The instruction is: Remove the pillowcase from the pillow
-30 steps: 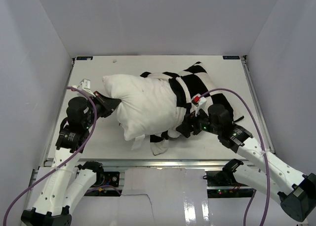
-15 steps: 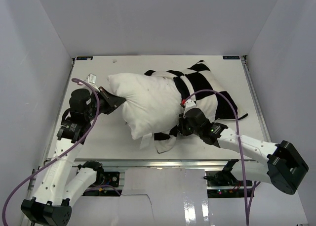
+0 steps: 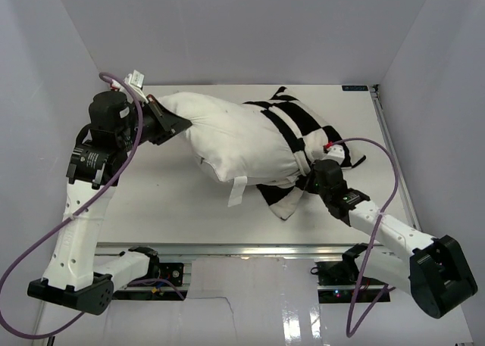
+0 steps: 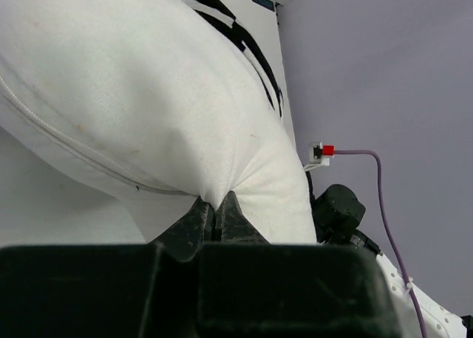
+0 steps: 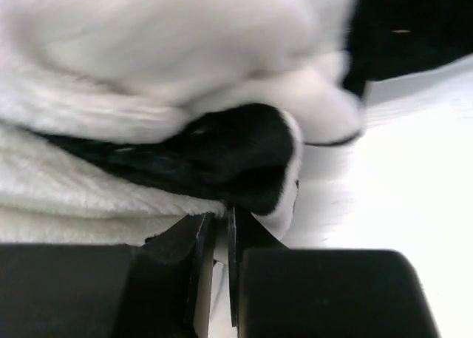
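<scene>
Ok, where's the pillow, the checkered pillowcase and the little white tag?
pillow (image 3: 235, 138), top view, middle of its bare white part.
pillowcase (image 3: 305, 122), top view, checkered folds near the pillow's right end.
white tag (image 3: 238, 191), top view, strip at the pillow's near edge.

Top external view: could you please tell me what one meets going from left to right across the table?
left gripper → pillow → pillowcase
</scene>
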`<state>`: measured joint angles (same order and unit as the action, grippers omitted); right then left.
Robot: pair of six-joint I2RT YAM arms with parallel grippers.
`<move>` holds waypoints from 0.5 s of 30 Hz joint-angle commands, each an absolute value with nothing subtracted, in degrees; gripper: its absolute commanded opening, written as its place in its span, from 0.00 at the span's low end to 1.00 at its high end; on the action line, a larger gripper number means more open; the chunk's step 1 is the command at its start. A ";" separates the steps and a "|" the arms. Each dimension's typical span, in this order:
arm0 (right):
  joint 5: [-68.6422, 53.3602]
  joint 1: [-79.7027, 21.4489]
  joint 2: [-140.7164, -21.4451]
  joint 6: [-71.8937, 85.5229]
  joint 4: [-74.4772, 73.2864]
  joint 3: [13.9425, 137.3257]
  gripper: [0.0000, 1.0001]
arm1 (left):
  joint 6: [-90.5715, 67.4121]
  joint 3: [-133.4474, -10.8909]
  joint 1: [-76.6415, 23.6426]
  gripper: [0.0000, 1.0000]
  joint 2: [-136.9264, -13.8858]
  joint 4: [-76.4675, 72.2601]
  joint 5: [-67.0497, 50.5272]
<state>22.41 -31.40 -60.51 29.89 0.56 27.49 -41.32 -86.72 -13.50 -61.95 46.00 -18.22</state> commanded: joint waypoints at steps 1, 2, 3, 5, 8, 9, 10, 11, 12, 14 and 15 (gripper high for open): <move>25.24 -23.75 -60.03 29.89 -1.06 24.96 0.08 | -39.29 -94.90 -12.83 0.00 -62.48 44.98 -16.26; 23.05 -19.99 -60.38 29.45 -0.79 24.87 0.08 | -38.50 -95.44 -12.83 0.00 -62.75 45.70 -15.74; 22.07 -18.39 -60.90 29.10 -0.62 24.70 0.08 | -38.24 -95.28 -12.75 0.00 -62.75 45.96 -15.73; 19.09 -15.14 -61.35 27.43 -0.70 24.78 0.08 | -38.41 -89.52 -12.83 0.00 -59.71 43.52 -18.69; 10.17 -15.55 -58.81 24.71 -2.38 25.67 0.08 | -40.60 -72.06 -12.83 0.00 -51.71 31.93 -24.33; 7.67 -15.73 -55.84 24.35 -1.85 25.58 0.08 | -41.30 -69.11 -12.83 0.00 -50.81 30.95 -24.61; 5.99 -16.69 -54.24 24.61 -3.24 26.19 0.19 | -41.13 -66.65 -12.83 0.00 -50.19 29.46 -24.70; 5.89 -17.40 -50.57 24.44 -4.38 26.63 0.28 | -40.87 -63.14 -12.83 0.00 -49.75 29.18 -24.61; 5.71 -17.84 -48.71 24.35 -5.61 27.24 0.49 | -40.00 -61.71 -12.83 0.00 -49.75 28.74 -24.61; 5.19 -18.63 -43.71 23.74 -9.66 29.61 0.68 | -39.20 -58.12 -12.83 0.00 -48.44 28.13 -25.13; 4.66 -18.63 -42.29 23.38 -10.89 30.58 0.79 | -38.59 -57.05 -12.83 0.00 -47.64 27.52 -25.14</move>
